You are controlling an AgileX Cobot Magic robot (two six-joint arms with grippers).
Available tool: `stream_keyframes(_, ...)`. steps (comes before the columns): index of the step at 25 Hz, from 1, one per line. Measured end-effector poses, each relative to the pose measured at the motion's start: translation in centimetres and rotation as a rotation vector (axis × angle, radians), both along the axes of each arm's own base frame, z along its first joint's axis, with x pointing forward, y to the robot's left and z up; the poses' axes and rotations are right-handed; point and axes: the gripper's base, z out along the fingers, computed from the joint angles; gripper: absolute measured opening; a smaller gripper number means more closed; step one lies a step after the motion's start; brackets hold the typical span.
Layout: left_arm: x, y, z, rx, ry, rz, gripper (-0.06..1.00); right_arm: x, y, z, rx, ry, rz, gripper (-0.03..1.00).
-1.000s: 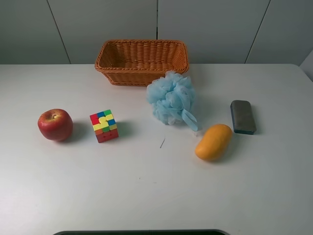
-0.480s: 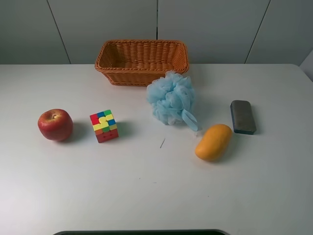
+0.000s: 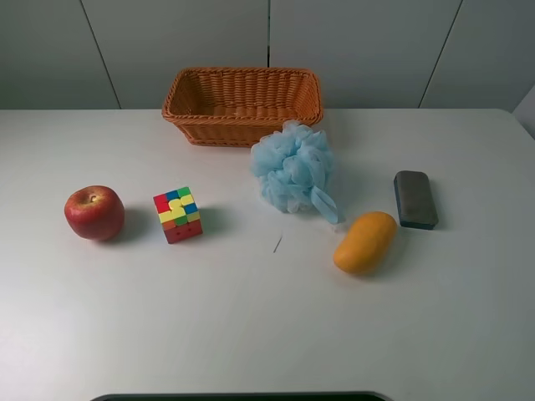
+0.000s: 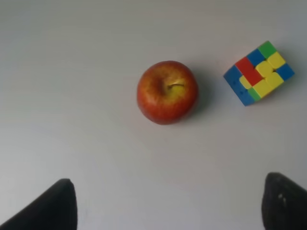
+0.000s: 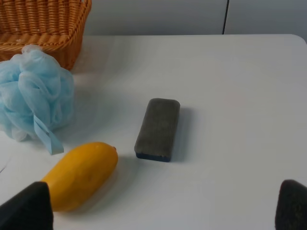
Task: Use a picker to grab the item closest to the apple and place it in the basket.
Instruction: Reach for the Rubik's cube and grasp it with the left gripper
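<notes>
A red apple (image 3: 94, 213) sits at the left of the white table, and it also shows in the left wrist view (image 4: 167, 92). A multicoloured puzzle cube (image 3: 177, 215) stands just right of it, the nearest item; it shows in the left wrist view too (image 4: 258, 73). A woven orange basket (image 3: 242, 106) stands empty at the back middle. No gripper shows in the exterior view. My left gripper (image 4: 168, 203) hangs open above the table, short of the apple. My right gripper (image 5: 165, 206) is open and empty, short of the mango and eraser.
A light blue bath pouf (image 3: 294, 170) lies in front of the basket's right end. A yellow mango (image 3: 364, 242) and a dark grey eraser block (image 3: 415, 199) lie at the right. The table's front half holds only a small pale mark (image 3: 277, 244).
</notes>
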Motion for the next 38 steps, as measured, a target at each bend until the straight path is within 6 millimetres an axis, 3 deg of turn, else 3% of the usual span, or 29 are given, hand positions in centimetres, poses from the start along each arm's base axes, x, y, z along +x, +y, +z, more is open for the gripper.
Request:
stream_keyframes(5, 5.3, -2.2, -1.8, 0.003, 0.131, -0.105, 0.74, 0.0, 0.0, 0.0, 0.0, 0.0, 0.0, 0.7)
stream_keyframes(15, 11.7, -10.0, -5.4, 0.117, 0.239, -0.431, 0.74, 0.0, 0.0, 0.0, 0.0, 0.0, 0.0, 0.7)
stream_keyframes(20, 12.7, -13.6, -9.0, 0.227, 0.327, -0.568, 0.74, 0.0, 0.0, 0.0, 0.0, 0.0, 0.0, 0.7)
stream_keyframes(26, 12.8, -16.3, -13.1, 0.318, 0.402, -0.697, 0.74, 0.0, 0.0, 0.0, 0.0, 0.0, 0.0, 0.7)
stream_keyframes(32, 13.6, -16.9, -15.9, 0.361, 0.422, -0.778, 0.74, 0.0, 0.0, 0.0, 0.0, 0.0, 0.0, 0.7)
stream_keyframes(38, 14.4, -17.2, -17.1, 0.397, 0.372, -0.831, 0.74, 0.0, 0.0, 0.0, 0.0, 0.0, 0.0, 0.7)
